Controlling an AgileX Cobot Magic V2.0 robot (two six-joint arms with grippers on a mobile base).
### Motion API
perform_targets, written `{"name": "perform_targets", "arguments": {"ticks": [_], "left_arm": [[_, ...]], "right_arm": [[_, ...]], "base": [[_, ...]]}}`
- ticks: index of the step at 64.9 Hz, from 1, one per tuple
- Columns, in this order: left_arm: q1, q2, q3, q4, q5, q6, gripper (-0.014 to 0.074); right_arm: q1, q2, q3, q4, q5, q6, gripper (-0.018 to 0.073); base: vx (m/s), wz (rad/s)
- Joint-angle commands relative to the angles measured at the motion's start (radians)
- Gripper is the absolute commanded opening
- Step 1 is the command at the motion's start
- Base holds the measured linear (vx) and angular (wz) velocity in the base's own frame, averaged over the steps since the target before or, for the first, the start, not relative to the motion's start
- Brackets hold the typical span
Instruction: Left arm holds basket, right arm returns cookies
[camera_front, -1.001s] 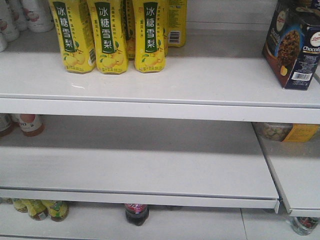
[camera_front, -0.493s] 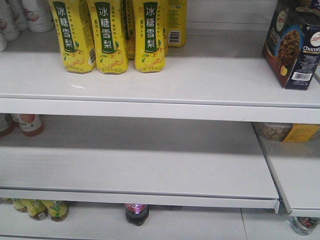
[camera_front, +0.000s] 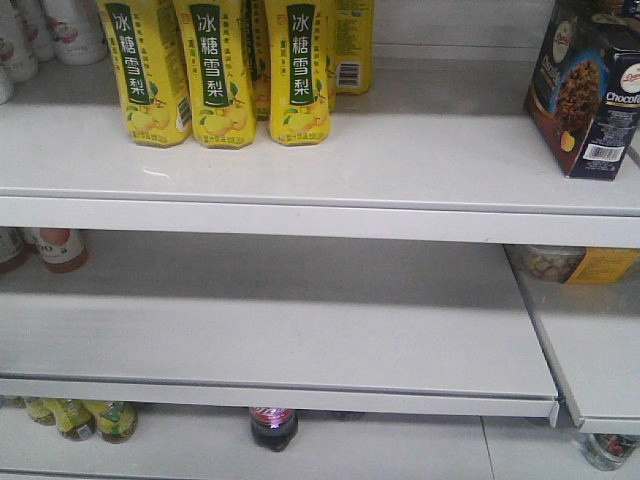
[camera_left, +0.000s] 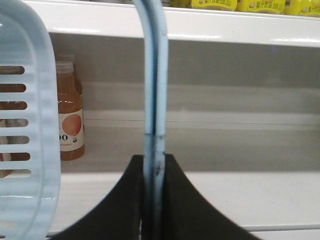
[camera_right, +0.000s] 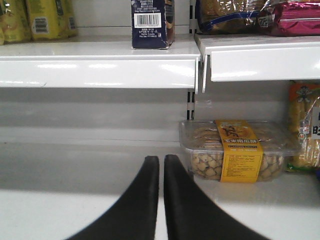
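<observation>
Already standing upright near the right edge of the top shelf (camera_front: 420, 160): cookies (camera_front: 590, 95), so right gripper (camera_right: 161, 200) empty, fingers nearly together; left gripper (camera_left: 154, 200) apparently clamping basket (camera_left: 30, 150) handles, keeping it aloft.

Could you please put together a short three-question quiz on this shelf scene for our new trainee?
1. True or false: the cookies stand on the top shelf.
2. What is the left tool shut on? A) a bottle B) a basket handle C) nothing
3. Fill in: the right tool holds ____.

Key: 1 true. 2 B, the pale blue handle of the basket runs between its fingers. 3 nothing; its fingers are nearly together, with only a thin gap and nothing between them.
</observation>
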Motion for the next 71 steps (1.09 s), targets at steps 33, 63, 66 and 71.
{"name": "perform_targets", "arguments": {"ticks": [33, 63, 66, 71], "left_arm": [[-0.004, -0.019, -0.03, 0.02, -0.107, 0.007, -0.0003], [-0.004, -0.019, -0.03, 0.02, -0.107, 0.007, -0.0003], [-0.004, -0.019, -0.03, 0.02, -0.107, 0.007, -0.0003], [-0.004, -0.019, -0.03, 0.02, -0.107, 0.007, -0.0003]], "right_arm": [[-0.007, -0.009, 0.173, 0.293, -0.399, -0.347, -0.0011], [-0.007, -0.009, 0.173, 0.164, -0.324, -0.185, -0.0011], [-0.008, -0.009, 0.173, 0.161, -0.324, -0.185, -0.0011], [-0.035, -0.009, 0.173, 0.164, -0.325, -0.185, -0.0011]], "base": [[0.0, 0.0], [0.0, 0.0], [0.0, 0.0], [0.0, 0.0]]}}
